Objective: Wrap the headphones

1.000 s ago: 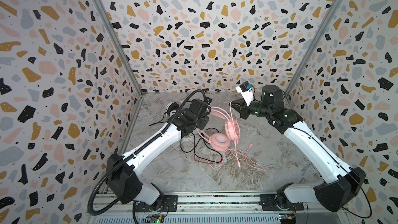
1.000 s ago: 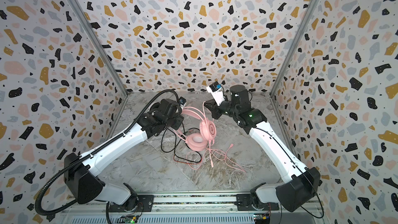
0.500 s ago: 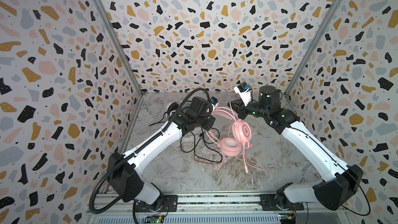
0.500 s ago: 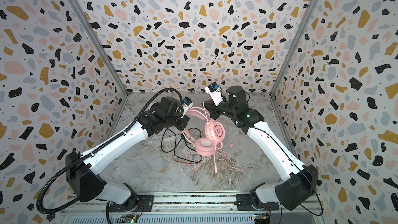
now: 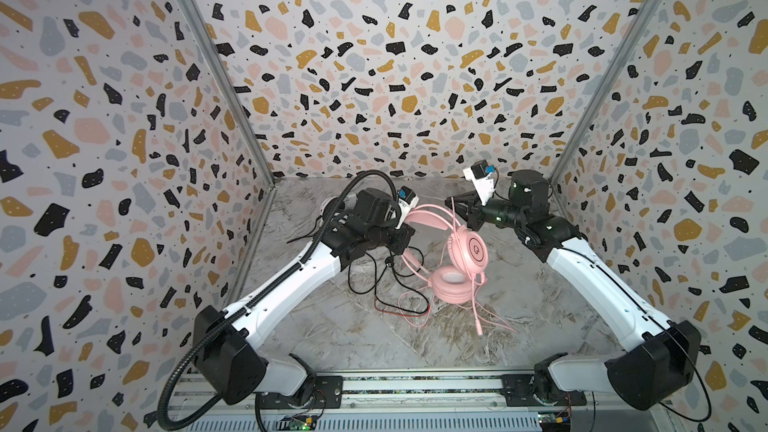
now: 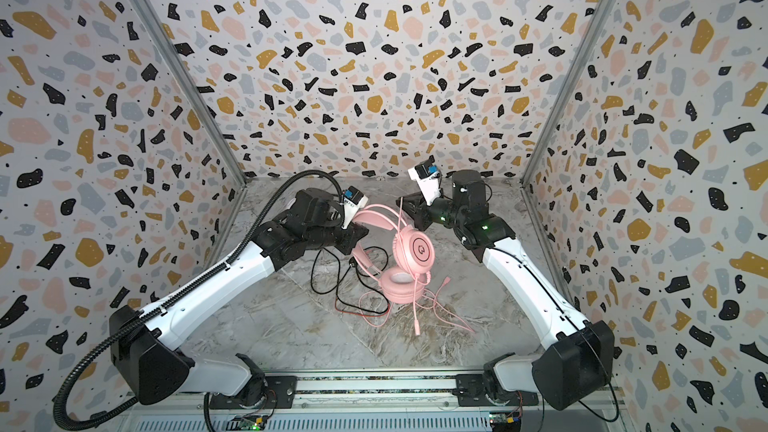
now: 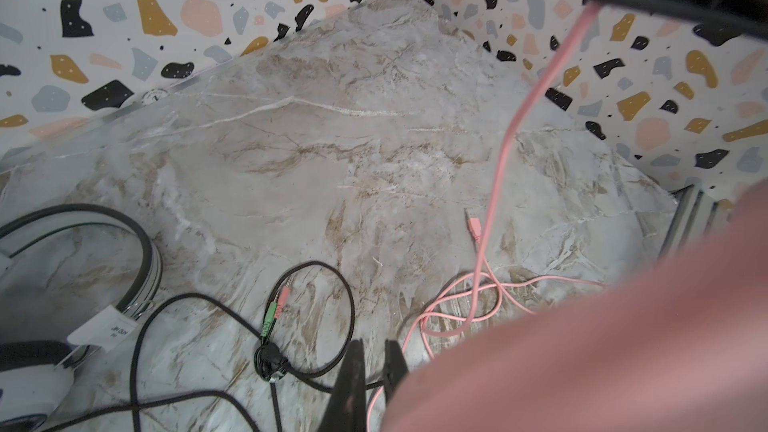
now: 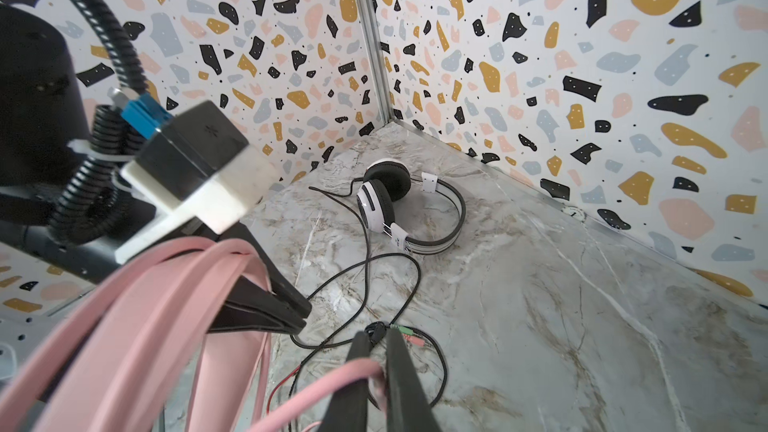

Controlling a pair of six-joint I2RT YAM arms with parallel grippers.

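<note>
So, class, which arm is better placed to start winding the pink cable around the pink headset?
Probably right. The right gripper pinches the pink cable, free to loop it; the left gripper is clamped on the headband of the pink headset, holding it up.

White headset (image 7: 149, 268) cut by frame edge; pink headset (image 7: 602, 347) blurred, filling corner

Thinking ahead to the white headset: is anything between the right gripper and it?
Yes. The left gripper, shut on the pink headphones' headband, sits between the white headphones and the right gripper, which grips the pink cable.
</note>
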